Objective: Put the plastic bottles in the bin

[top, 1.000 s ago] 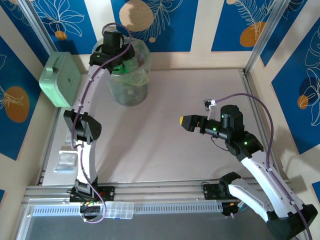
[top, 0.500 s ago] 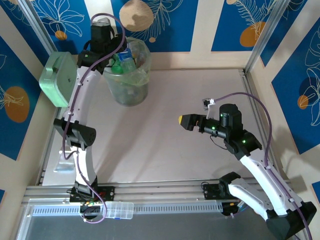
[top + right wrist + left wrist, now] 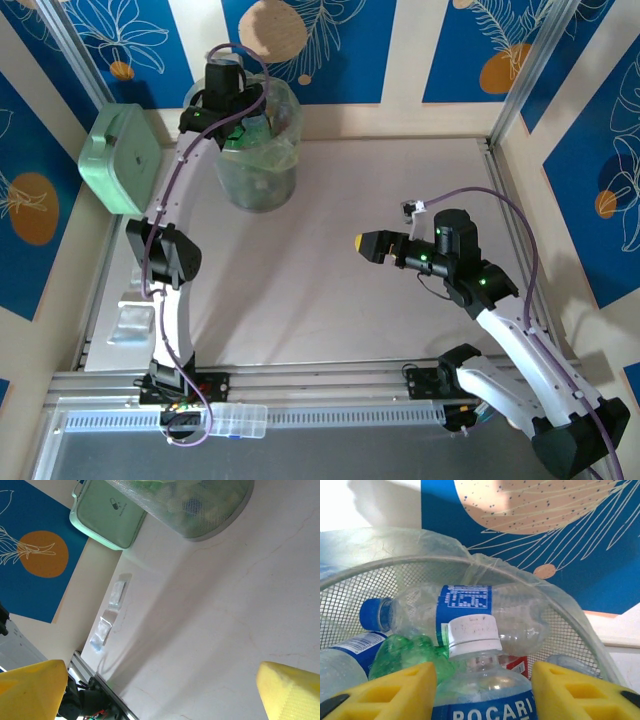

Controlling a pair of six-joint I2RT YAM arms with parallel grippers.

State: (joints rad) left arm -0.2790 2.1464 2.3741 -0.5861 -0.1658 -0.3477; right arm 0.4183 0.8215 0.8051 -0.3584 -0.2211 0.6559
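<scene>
Left pincer: your left gripper sits over the bin at the table's far left, its yellow fingers pressed on either side of a white-capped bottle.
Held bottle, axis: its length runs in line with the fingers, with the cap leading away from the wrist toward the bin's far rim.
In its way: a clear blue-capped bottle lies crosswise just past that cap, with its own cap pointing left.
Bottle count: you can be sure of four, namely the held one, the crosswise one, a blue-labelled bottle at lower left and a crushed green bottle. The scraps of red label and clear plastic on the right are too hidden to count.
Right pincer: your right gripper has its jaws wide apart with nothing between them. It hangs over the bare table right of centre, pointing left.
Around: one mint-green box is just left of the bin, some small clear packets lie near the left edge, and a clear case rests on the near rail.
</scene>
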